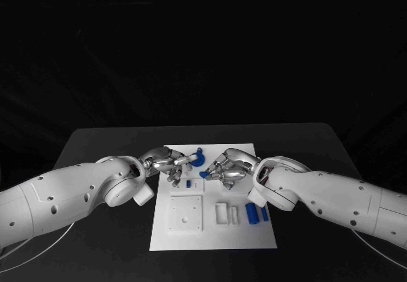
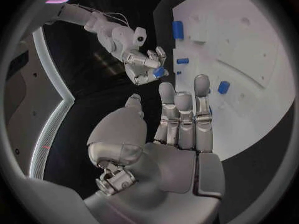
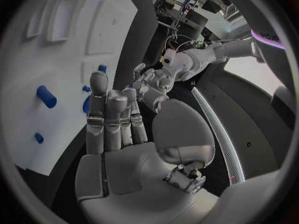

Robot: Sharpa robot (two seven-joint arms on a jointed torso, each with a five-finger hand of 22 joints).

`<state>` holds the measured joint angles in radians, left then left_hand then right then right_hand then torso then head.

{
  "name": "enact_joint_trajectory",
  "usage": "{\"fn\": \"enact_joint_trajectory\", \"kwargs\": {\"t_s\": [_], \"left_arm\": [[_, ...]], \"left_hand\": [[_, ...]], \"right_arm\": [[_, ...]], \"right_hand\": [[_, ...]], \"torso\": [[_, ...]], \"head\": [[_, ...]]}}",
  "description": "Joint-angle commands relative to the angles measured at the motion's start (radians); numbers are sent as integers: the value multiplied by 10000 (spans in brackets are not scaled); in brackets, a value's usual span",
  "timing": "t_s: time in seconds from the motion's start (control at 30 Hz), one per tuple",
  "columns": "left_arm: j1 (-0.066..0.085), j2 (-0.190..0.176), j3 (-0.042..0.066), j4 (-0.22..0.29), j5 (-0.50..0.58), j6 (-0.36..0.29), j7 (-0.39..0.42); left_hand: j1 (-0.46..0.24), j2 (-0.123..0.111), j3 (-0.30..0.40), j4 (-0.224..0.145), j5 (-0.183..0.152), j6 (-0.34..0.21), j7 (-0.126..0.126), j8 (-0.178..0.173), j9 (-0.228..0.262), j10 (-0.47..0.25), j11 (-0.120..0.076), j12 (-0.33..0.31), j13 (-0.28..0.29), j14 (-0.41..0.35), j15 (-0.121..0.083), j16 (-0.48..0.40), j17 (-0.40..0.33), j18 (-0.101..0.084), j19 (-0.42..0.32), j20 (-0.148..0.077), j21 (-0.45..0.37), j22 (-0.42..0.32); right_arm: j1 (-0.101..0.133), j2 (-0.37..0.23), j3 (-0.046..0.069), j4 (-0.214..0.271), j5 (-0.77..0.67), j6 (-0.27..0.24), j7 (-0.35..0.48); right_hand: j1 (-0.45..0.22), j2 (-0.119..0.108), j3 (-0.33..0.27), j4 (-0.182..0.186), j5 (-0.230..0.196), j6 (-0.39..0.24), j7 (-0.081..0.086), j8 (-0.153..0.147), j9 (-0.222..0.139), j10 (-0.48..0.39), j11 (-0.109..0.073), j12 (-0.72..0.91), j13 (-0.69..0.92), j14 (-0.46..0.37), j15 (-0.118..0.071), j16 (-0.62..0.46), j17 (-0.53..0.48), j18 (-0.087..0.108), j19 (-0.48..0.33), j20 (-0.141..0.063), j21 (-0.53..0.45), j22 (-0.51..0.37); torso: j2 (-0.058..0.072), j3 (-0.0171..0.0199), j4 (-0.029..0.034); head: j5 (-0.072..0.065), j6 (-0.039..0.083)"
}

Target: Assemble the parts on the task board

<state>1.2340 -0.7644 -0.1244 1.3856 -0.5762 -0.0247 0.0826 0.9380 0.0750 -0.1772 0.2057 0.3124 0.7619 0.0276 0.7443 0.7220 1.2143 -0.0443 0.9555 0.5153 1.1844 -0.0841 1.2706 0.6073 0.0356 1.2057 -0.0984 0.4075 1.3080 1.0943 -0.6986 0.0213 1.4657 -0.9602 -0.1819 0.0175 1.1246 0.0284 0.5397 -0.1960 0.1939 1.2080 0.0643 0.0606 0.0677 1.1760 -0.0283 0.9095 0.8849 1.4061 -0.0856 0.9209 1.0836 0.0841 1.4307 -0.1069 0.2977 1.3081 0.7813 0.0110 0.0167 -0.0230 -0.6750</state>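
Left hand, empty, and right hand (image 1: pixel 227 167), holding a blue part, face each other.

Dim, dark surroundings; bright task board (image 1: pixel 212 235); wrist views bend at edges.

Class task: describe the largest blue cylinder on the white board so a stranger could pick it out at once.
Find the white task board mid-table, then its near right part beside the right arm. The blue cylinder lies there, next to a thinner blue piece; it is thicker than the other blue parts.
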Motion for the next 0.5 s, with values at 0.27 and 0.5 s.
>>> {"fn": "enact_joint_trajectory", "kwargs": {"t_s": [0.27,0.5], "left_arm": [[34,39,2,348,-1392,1718,-97],[35,29,1,454,-1897,1834,125]], "left_hand": [[25,9,-7,-55,-4,-254,114,-271,31,-437,133,164,67,-297,116,161,-22,-28,-169,81,117,189],[75,116,39,-117,98,-73,76,-332,-23,-420,110,120,11,-317,108,159,-63,-34,-190,81,105,188]], "right_arm": [[1,34,2,-24,2200,2114,-1034],[2,29,1,-114,3287,2687,-1384]], "right_hand": [[-59,136,-92,-38,128,32,10,28,12,-14,9,-62,56,-38,28,-41,26,-183,-95,32,-79,264],[-87,166,-110,-54,182,19,14,30,13,-44,21,-57,86,-65,41,-33,45,-192,-123,42,-95,262]], "torso": [[2,-24,16],[5,-20,18]], "head": [[-124,-155],[-127,-212]]}}
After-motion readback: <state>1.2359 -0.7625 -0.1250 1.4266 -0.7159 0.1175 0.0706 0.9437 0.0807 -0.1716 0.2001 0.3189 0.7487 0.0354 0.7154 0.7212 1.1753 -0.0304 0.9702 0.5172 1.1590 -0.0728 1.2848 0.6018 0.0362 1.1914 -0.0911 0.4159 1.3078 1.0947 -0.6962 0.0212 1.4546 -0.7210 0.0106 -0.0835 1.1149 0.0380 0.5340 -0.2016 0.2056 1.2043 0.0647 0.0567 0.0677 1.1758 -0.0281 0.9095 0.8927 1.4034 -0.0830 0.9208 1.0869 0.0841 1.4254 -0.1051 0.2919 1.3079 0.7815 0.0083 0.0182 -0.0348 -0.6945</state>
